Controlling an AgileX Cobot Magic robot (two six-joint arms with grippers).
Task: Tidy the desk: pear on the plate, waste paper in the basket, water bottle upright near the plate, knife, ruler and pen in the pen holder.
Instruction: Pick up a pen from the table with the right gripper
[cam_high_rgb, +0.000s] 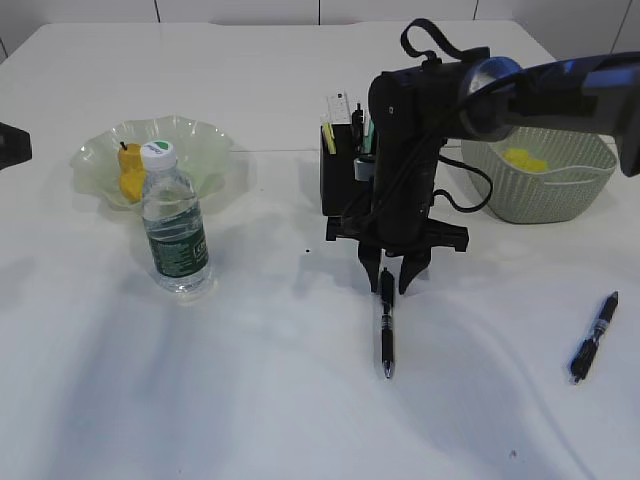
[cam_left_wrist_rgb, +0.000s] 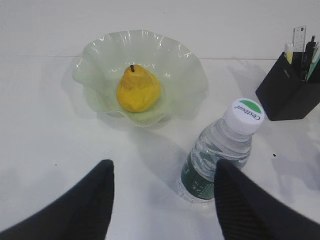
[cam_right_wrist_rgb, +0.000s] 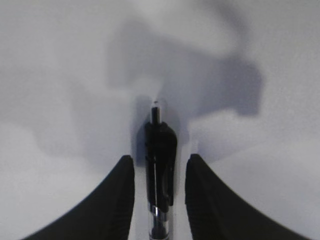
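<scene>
1. Right claw (cam_high_rgb: 392, 281) is pointing straight down over the near pen (cam_high_rgb: 386, 325), w/ its fingers (cam_right_wrist_rgb: 117, 200) straddling the pen's clip end; gaps are showing on both sides in the right wrist view, so the jaws are standing part-open around the barrel, not yet gripping. Straddling across the barrel is likely so that closing squeezes the pen's narrow width.
2. That pen is lying flat on the desk (cam_high_rgb: 250, 400), tip toward the camera, in front of the pen holder (cam_high_rgb: 338, 180).
3. A second pen (cam_high_rgb: 594, 337) is lying well apart, at the right edge of the desk, untouched.
4. Pen holder is standing behind the right arm, already carrying a ruler (cam_high_rgb: 337, 108) & other stick-like items; whether the knife is among them cannot be told.
5. Pear (cam_left_wrist_rgb: 138, 90) is sitting in the middle of the plate (cam_left_wrist_rgb: 95, 57), so that step looks done.
6. Water bottle (cam_left_wrist_rgb: 220, 150) is standing upright just in front of the plate, cap up; also apparently done.
7. Basket (cam_high_rgb: 560, 190) is sitting at right rear w/ something yellow inside, prob. the waste paper (cam_high_rgb: 524, 159).
8. Left claw (cam_left_wrist_rgb: 162, 200) is hovering released & empty near the bottle, touching nothing, presumably parked clear while the right arm is working.
9. Remaining, by judgement: both pens into the holder.
</scene>
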